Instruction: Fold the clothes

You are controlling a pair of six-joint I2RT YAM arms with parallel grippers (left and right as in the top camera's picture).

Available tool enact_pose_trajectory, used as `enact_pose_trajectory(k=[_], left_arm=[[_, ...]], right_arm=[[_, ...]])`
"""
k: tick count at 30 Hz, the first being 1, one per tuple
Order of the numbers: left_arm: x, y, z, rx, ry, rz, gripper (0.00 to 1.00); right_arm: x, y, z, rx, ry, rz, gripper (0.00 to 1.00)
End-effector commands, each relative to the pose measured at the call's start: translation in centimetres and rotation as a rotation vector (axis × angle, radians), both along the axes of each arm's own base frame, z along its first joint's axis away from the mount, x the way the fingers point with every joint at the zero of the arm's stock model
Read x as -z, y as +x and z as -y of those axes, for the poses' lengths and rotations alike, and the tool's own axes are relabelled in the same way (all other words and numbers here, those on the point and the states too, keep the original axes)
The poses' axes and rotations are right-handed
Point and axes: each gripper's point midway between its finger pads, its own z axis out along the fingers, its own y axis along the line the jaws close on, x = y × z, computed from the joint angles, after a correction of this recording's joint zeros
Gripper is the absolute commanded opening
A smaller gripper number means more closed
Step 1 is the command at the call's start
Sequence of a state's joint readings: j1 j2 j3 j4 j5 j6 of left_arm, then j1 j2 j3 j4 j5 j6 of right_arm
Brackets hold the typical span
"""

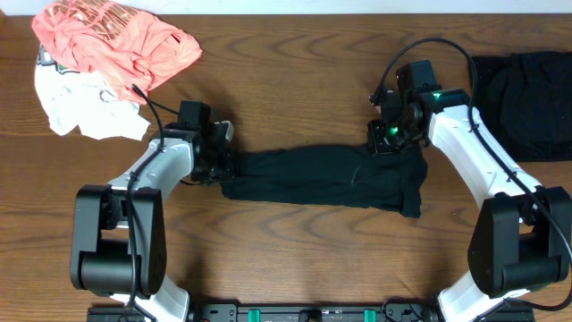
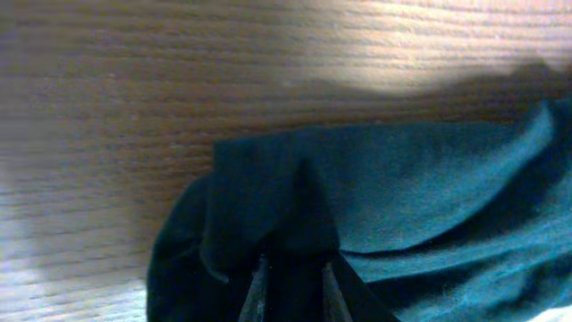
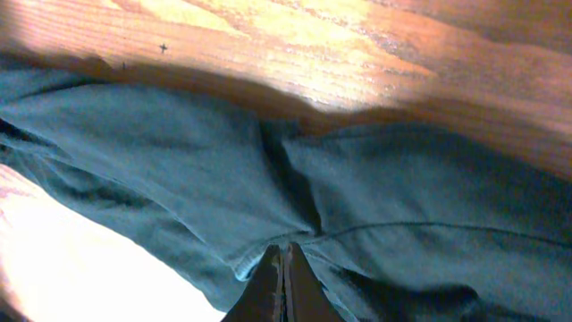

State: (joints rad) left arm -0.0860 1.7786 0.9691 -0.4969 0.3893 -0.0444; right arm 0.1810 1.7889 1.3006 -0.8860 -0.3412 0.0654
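A plain black garment (image 1: 322, 177) lies in a long band across the middle of the table, drawn out between my two grippers. At its left end my left gripper (image 1: 223, 164) is shut on a bunched fold of the cloth. In the left wrist view that fold (image 2: 295, 215) fills the gap between the fingers (image 2: 255, 291). My right gripper (image 1: 386, 141) sits at the garment's upper right corner. Its jaws in the right wrist view (image 3: 283, 264) are pressed together on nothing, above the dark fabric (image 3: 402, 197).
A coral-pink printed shirt (image 1: 112, 40) lies crumpled at the back left on top of a white garment (image 1: 85, 107). Folded black garments (image 1: 527, 103) sit at the right edge. Bare wooden table (image 1: 295, 80) shows behind the black band.
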Motion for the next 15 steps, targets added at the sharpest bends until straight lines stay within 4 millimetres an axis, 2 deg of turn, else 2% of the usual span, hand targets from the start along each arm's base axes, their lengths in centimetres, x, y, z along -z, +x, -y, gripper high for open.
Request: enact_pose_trajectory(k=[1, 10, 15], left_arm=[[0.7, 0.4, -2.4, -0.042, 0.046, -0.005, 0.22], [0.7, 0.9, -6.6, -0.171, 0.045, -0.012, 0.22], [0.7, 0.9, -8.0, -0.213, 0.045, -0.013, 0.23]], right_arm=[[0.2, -0.1, 0.7, 0.022, -0.004, -0.026, 0.01], [0.3, -1.7, 1.2, -0.001, -0.012, -0.088, 0.05], [0.4, -2.1, 1.8, 0.016, -0.014, -0.112, 0.05]])
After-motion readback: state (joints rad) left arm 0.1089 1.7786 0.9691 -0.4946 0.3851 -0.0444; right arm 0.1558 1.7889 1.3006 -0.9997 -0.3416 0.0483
